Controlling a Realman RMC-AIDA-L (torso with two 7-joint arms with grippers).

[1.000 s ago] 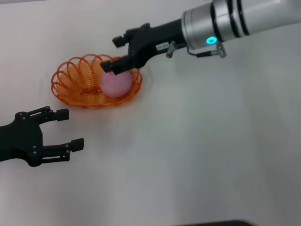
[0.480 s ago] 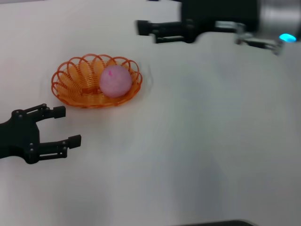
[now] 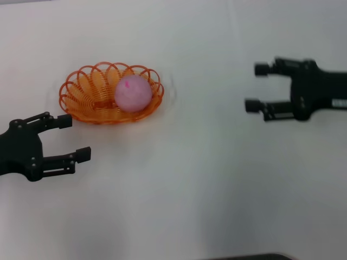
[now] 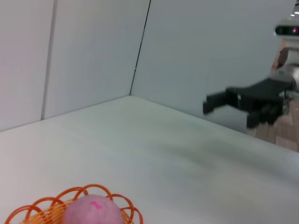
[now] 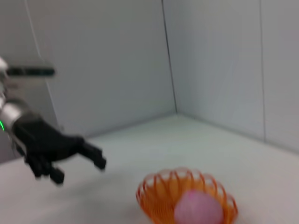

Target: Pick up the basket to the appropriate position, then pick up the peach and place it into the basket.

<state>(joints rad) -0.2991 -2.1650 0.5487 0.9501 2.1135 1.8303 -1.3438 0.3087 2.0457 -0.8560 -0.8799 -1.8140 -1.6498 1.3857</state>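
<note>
Both claws hover spread and empty (left claw [image 3: 69,138] near the basket [image 3: 87,100], right claw [image 3: 259,86] well apart).

head: high, looking down | wrists: low, level | shared: basket [image 3: 111,100]

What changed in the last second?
The right gripper let go of the peach and pulled back from the basket to the robot's right, open and empty. The left gripper edged slightly away from the robot, open. Peach and basket stayed put, peach inside.
</note>
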